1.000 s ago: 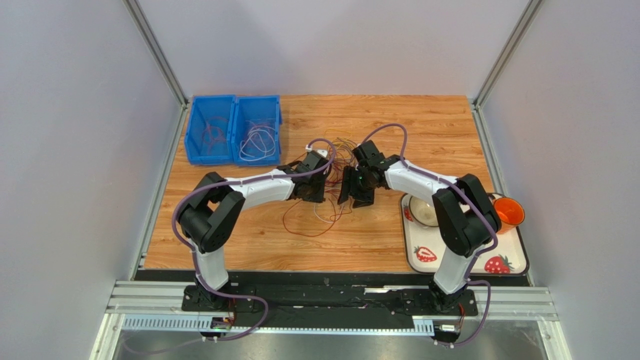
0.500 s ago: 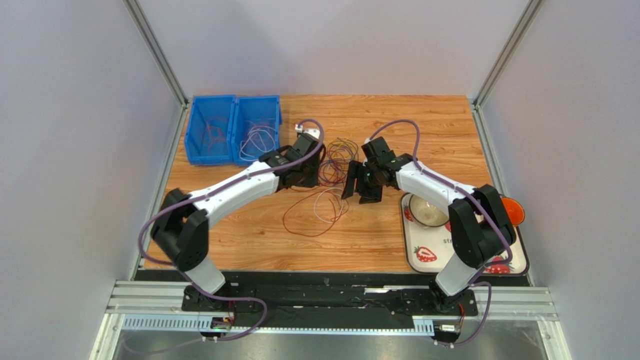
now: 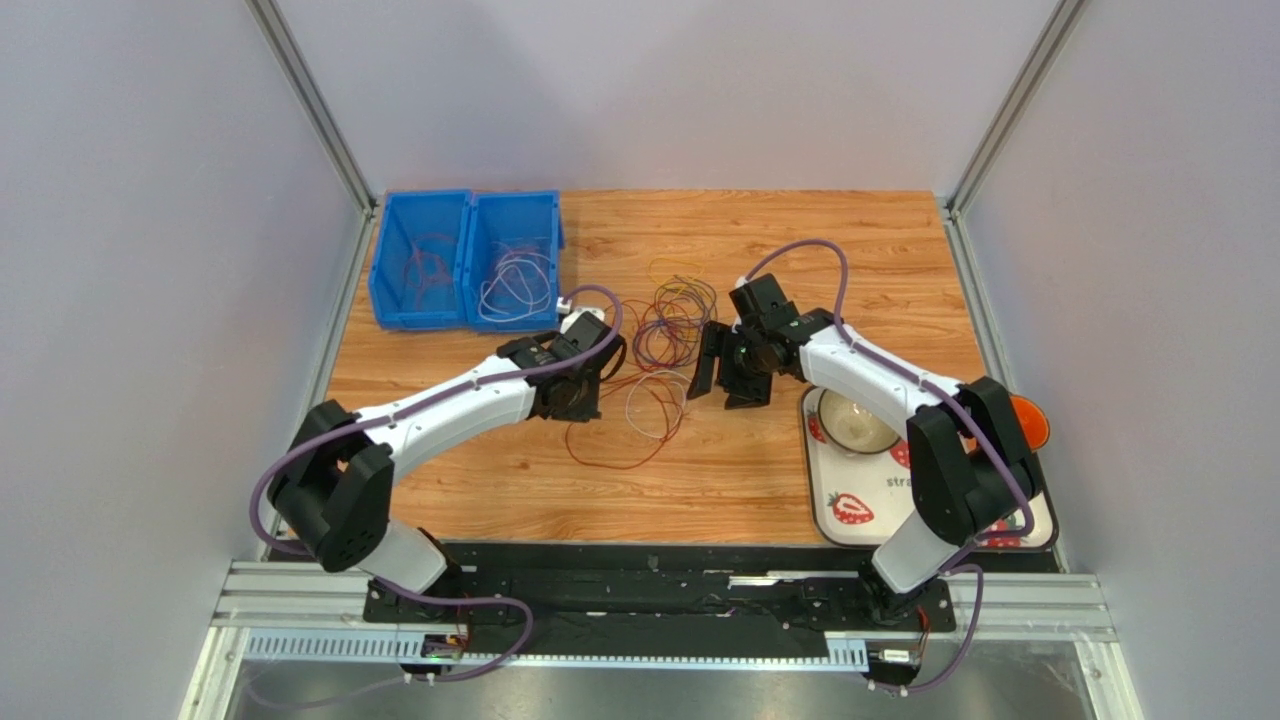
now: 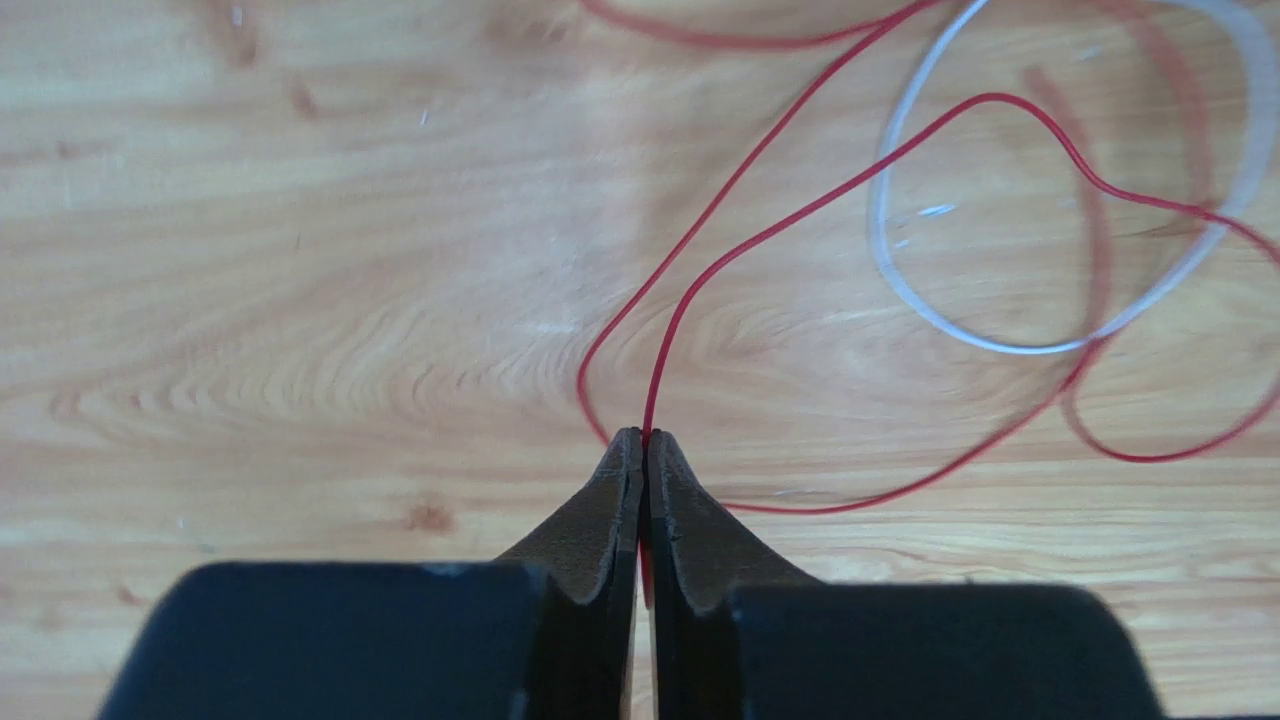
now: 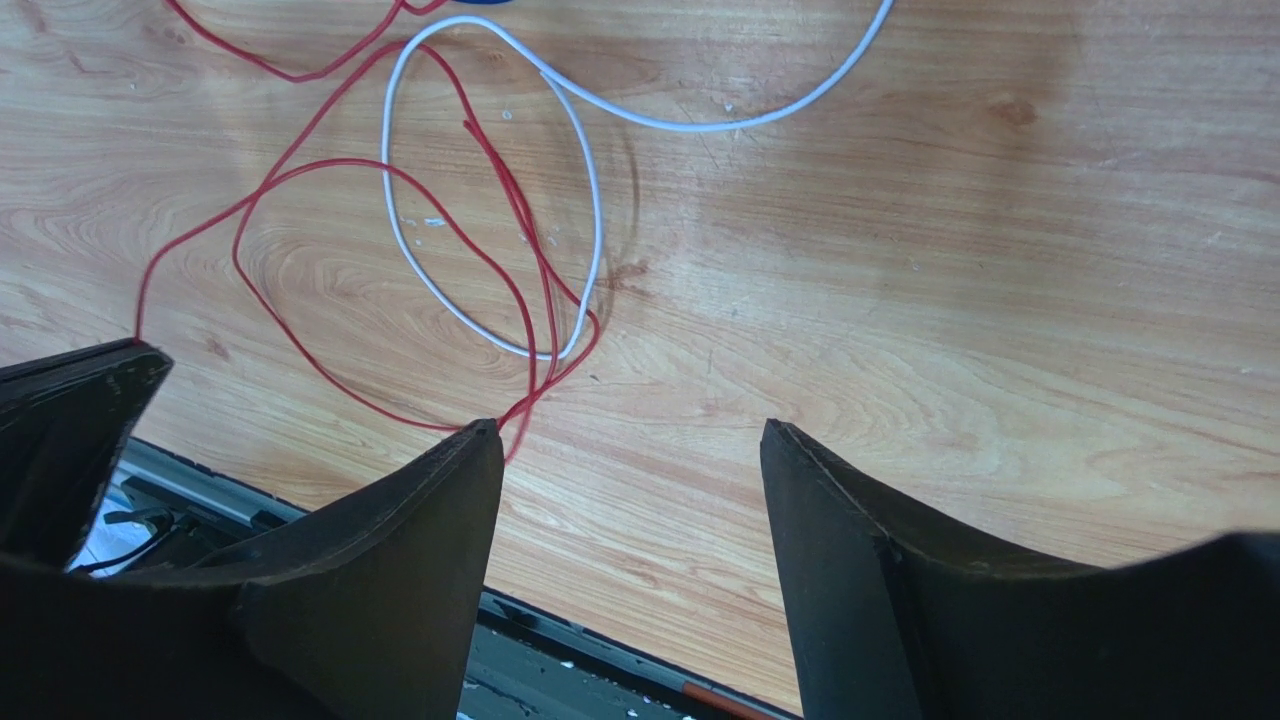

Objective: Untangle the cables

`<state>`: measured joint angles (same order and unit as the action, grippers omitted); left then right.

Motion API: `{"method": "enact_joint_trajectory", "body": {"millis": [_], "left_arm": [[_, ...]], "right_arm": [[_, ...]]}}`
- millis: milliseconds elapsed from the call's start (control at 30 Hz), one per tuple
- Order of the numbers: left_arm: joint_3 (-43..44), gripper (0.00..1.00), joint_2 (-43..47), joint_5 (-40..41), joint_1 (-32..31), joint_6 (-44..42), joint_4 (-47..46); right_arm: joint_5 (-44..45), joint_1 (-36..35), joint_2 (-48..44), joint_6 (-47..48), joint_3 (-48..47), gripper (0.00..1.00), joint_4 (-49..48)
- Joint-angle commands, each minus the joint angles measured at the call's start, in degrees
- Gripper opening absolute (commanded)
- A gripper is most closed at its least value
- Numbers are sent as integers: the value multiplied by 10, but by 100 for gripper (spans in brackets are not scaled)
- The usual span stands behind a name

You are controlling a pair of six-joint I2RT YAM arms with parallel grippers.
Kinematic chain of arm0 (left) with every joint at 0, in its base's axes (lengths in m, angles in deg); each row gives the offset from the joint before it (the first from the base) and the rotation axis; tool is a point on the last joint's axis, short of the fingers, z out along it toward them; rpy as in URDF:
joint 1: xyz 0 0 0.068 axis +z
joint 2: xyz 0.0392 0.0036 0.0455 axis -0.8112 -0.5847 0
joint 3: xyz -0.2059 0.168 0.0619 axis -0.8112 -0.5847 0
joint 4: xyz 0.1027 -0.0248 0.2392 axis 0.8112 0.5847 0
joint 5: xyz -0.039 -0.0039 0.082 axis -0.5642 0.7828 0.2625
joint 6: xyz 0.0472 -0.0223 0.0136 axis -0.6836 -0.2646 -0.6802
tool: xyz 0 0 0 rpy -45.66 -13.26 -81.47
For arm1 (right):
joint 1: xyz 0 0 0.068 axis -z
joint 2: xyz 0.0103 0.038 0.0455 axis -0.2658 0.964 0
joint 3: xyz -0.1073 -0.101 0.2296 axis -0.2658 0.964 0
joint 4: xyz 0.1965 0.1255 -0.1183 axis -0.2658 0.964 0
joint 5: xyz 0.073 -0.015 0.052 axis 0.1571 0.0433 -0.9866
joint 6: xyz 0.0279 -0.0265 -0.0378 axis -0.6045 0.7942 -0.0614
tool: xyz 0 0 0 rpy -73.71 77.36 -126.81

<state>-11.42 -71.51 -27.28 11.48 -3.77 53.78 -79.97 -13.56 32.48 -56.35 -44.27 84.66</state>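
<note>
Well, the wooden counter (image 3: 781,480) is the biggest thing before me. At about four o'clock on it lies a white tray (image 3: 821,477) printed with strawberries. The tray carries a bowl (image 3: 849,425), with an orange cup (image 3: 1025,423) at its two o'clock corner. At ten o'clock two blue bins (image 3: 394,225) stand side by side, touching. The left one holds reddish wire loops, the right one pale and purple loops.

The cables (image 3: 672,315) lie in a loose heap of dark, purple and yellowish loops just past the centre of the counter, toward twelve o'clock. Red and pale loops trail from the heap toward six o'clock.

My left claw (image 4: 645,438) sits at nine o'clock of those trailing loops, low over the wood. It is pinched fully together on a red cable (image 4: 652,375). The strand leaves my fingertips toward twelve o'clock and bends off to two o'clock. There it crosses a white cable (image 4: 884,225) loop lying flat on the wood.

My right claw (image 5: 631,435) is at three o'clock of the heap, fingers spread wide with nothing between them but bare wood. In its wrist view, red and white loops lie at ten to eleven o'clock, and the red one reaches the tip of the left-hand finger.
</note>
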Motion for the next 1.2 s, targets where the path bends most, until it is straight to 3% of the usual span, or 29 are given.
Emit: {"method": "enact_joint_trajectory", "body": {"millis": [0,100,233,467,700,900,1167], "left_arm": [[4,24,-10,26,-2,26,17],[16,50,-13,37,-2,23,28],[32,64,-8,50,-2,16,42],[25,65,-31,18,-2,-37,-25],[51,64,-126,1,-1,-88,-86],[79,62,-179,0,-1,-56,-59],[47,54,-160,-22,-1,0,-32]], "right_arm": [[-2,1,-28,6,8,68,-1],[-4,1,-33,5,10,68,0],[-4,1,-36,4,13,68,-1],[-11,1,-33,-1,13,68,-4],[-13,1,-36,2,16,68,0],[-14,1,-44,3,27,68,-1],[-18,1,-42,4,28,68,-2]]}}
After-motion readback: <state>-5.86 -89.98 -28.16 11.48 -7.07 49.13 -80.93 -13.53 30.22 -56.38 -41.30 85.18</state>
